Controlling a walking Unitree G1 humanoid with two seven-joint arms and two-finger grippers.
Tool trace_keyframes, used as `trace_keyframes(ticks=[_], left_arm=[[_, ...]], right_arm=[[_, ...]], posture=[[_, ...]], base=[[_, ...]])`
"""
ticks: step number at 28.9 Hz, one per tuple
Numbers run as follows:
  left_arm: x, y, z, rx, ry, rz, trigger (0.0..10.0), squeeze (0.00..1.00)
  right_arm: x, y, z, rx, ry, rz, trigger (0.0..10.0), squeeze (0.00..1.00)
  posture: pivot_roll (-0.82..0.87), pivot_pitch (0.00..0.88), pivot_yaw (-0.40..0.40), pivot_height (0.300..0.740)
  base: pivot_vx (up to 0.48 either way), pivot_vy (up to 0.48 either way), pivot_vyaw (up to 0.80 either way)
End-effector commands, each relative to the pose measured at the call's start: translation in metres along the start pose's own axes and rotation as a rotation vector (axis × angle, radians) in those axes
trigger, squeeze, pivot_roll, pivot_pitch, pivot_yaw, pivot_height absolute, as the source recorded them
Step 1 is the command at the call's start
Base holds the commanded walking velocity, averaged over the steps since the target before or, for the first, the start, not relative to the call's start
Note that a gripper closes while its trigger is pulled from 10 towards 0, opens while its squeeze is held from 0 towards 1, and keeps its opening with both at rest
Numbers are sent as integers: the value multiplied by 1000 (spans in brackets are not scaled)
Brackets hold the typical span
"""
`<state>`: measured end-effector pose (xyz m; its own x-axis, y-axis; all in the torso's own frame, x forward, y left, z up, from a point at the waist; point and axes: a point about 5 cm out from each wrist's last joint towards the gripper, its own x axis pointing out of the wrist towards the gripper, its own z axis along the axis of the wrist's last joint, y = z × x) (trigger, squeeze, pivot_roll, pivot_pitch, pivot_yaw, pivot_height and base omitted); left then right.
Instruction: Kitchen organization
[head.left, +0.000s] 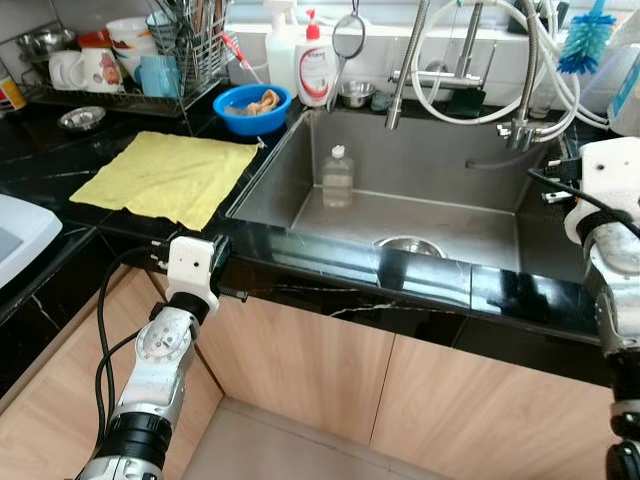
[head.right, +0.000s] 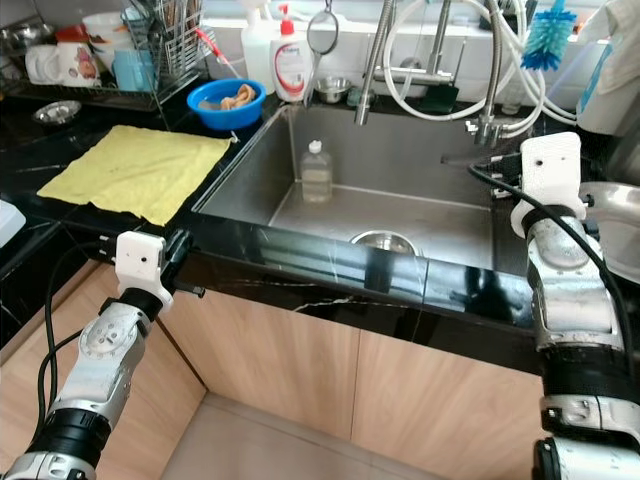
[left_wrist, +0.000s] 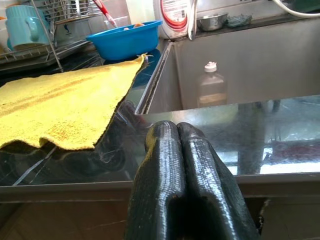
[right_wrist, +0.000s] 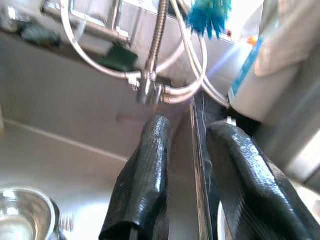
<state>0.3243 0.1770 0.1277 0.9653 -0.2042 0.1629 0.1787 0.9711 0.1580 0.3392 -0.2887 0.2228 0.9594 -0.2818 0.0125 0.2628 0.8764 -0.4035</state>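
Observation:
A yellow cloth (head.left: 170, 175) lies flat on the black counter (head.left: 420, 275), left of the steel sink (head.left: 450, 160). In the sink a clear plastic bottle (head.left: 337, 178) stands upright, and a small steel bowl (head.left: 408, 245) sits near the front wall. My left gripper (left_wrist: 177, 131) is shut with nothing in it, low at the counter's front edge just below the cloth's near corner. Over the sink's right rim, my right gripper (right_wrist: 187, 132) is open and holds nothing, one finger on each side of the rim.
A blue bowl (head.left: 252, 107) with food scraps sits behind the cloth. The dish rack (head.left: 130, 60) holds cups and utensils at the back left. Soap bottles (head.left: 313, 65), a faucet (head.left: 400, 70) with hoses and a blue brush (head.left: 585, 40) line the back. Wooden cabinet doors (head.left: 320, 370) are below.

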Motion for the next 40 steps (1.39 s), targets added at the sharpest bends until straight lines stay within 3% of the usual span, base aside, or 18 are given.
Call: trace_keyframes(ticks=[1, 2, 7, 8, 25, 28, 40], left_arm=[[-1, 1, -2, 8, 18, 0, 10000, 0], [-1, 1, -2, 7, 18, 0, 10000, 0], [-1, 2, -2, 8, 20, 0, 10000, 0], [-1, 2, -2, 8, 21, 1, 10000, 0], [-2, 2, -2, 9, 24, -5, 10000, 0], [-2, 2, -2, 9, 23, -6, 10000, 0], [-1, 2, -1, 12, 19, -10, 10000, 0]], right_arm=[[-3, 1, 2, 58, 22, -13, 10000, 1000], [-4, 0, -1, 99, 45, -28, 10000, 1000], [-6, -2, -14, 134, 130, -50, 10000, 965], [-7, -2, -18, 134, 161, -54, 10000, 0], [-10, -10, -34, 65, 233, -126, 10000, 0], [-10, -10, -44, 87, 269, -127, 10000, 0], [-10, -4, -49, 203, 288, -119, 10000, 0]], posture=[[-28, 0, 52, 740], [-28, 0, 52, 740], [-28, 0, 52, 740], [-28, 0, 51, 740], [-25, 0, 55, 740], [-20, 0, 55, 740], [-18, 0, 56, 740]], base=[[0, 0, 0], [0, 0, 0], [0, 0, 0], [0, 0, 0], [0, 0, 0], [0, 0, 0], [0, 0, 0]])
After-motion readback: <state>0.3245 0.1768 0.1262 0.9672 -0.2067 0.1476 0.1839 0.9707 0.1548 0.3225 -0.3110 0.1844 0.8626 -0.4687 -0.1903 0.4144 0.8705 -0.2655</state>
